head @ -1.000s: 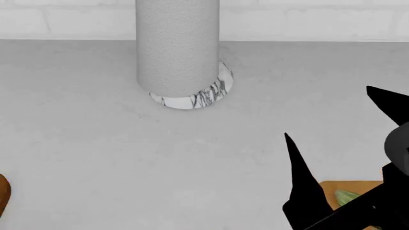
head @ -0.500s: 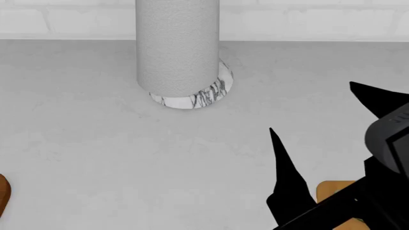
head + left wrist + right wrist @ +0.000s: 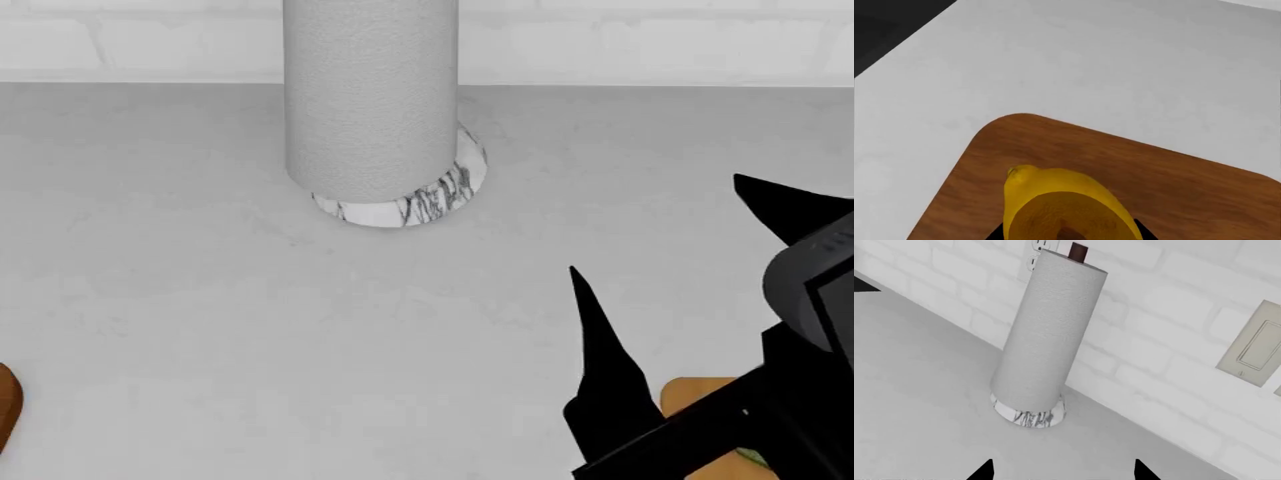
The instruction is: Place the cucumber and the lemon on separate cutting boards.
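Note:
In the left wrist view the yellow lemon (image 3: 1054, 200) fills the space between the black fingers of my left gripper (image 3: 1067, 234), which is shut on it. The lemon hangs over or rests on the dark reddish-brown cutting board (image 3: 1174, 185); I cannot tell which. That board's edge peeks in at the head view's left (image 3: 6, 402). My right gripper (image 3: 674, 250) is open and empty above the counter. Below its arm shows a corner of the tan cutting board (image 3: 691, 393). The cucumber is almost wholly hidden by the arm; only a green sliver (image 3: 751, 458) shows.
A tall paper towel roll (image 3: 371, 95) on a marble base (image 3: 414, 205) stands at the back of the grey counter (image 3: 267, 320), against a white brick wall (image 3: 1174, 315). A wall switch plate (image 3: 1254, 345) shows in the right wrist view.
My right gripper has shifted left and slightly up over the second, and its arm now covers most of the cucumber and tan board. It has barely moved in the last half second.

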Available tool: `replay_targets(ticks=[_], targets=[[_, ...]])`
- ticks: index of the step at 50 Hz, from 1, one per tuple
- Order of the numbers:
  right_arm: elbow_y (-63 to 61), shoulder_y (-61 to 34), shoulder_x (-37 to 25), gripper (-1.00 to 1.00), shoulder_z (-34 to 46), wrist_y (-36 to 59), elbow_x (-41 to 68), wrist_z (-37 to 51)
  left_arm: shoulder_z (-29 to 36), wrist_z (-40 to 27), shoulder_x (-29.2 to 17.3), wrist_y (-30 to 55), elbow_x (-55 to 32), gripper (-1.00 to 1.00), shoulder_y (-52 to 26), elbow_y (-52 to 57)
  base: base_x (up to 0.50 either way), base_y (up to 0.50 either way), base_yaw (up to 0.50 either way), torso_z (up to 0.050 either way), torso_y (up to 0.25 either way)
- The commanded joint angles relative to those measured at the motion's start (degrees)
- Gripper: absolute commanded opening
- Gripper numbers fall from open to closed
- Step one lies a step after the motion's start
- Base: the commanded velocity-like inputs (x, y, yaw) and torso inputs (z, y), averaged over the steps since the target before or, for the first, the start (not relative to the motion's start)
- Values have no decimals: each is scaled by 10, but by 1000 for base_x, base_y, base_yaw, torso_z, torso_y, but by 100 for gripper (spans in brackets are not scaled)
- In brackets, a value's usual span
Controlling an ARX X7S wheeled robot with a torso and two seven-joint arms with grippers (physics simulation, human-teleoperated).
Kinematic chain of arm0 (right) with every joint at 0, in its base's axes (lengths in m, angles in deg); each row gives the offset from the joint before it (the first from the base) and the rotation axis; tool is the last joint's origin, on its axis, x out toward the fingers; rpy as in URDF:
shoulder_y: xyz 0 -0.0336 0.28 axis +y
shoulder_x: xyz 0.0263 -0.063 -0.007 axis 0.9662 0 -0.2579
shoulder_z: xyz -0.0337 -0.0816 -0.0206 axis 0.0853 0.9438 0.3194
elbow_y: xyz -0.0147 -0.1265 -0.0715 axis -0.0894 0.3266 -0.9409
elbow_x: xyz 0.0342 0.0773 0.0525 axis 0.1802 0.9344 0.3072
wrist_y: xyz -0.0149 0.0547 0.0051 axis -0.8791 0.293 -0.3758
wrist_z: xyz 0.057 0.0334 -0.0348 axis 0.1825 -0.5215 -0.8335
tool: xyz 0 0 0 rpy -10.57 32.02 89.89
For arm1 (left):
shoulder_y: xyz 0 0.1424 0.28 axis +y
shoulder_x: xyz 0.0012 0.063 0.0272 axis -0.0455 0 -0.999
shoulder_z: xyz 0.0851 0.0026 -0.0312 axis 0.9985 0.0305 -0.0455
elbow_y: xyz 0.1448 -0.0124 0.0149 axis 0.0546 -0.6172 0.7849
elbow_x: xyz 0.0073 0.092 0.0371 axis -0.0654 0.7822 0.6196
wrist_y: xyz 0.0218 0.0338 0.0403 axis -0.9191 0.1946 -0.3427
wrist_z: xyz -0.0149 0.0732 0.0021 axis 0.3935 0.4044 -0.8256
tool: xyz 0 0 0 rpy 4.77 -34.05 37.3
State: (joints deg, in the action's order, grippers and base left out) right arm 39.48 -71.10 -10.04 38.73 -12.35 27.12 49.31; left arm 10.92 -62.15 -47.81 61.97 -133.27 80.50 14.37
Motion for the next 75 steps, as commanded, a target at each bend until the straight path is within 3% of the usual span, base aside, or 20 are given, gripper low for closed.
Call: replay_targets(ticks=[1, 2, 23, 38, 42, 48, 55, 62, 67, 75], targets=[[4, 22, -7, 100, 4, -19, -12, -5, 21, -2, 2, 4, -7, -100, 7, -7, 0, 0, 0, 0, -11], [4, 23, -8, 100, 4, -20, -13, -5, 22, -4, 1, 6, -10, 100, 3, -7, 0, 0, 0, 0, 0], [1, 40, -5, 100, 6, -34, -6, -7, -11, -59, -11, 26, -65, 100, -26, 19, 0, 0, 0, 0, 0], [0, 41, -5, 100, 2, -36, 2, -5, -51, -132, -23, 52, -162, 100, -54, 34, 0, 0, 0, 0, 0], [-2, 44, -8, 100, 1, -40, 2, -3, -88, -164, -23, 55, -206, 100, -49, 47, 0, 0, 0, 0, 0], [1, 43, -9, 100, -3, -45, 7, 0, -125, -257, -71, 34, -354, 100, -52, 75, 0, 0, 0, 0, 0], [12, 52, -21, 100, -9, -72, 31, 12, -111, -331, -135, -39, -478, 100, -66, 95, 0, 0, 0, 0, 0], [34, 74, -57, 100, -13, -135, 77, 37, -80, -337, -182, -119, -559, 100, -103, 125, 0, 0, 0, 0, 0], [43, 74, -81, 100, -20, -169, 100, 48, -96, -347, -213, -154, -613, 100, -122, 133, 0, 0, 0, 0, 0], [50, 65, -92, 100, -36, -170, 119, 53, -97, -350, -272, -208, -684, 100, -143, 168, 0, 0, 0, 0, 0]])
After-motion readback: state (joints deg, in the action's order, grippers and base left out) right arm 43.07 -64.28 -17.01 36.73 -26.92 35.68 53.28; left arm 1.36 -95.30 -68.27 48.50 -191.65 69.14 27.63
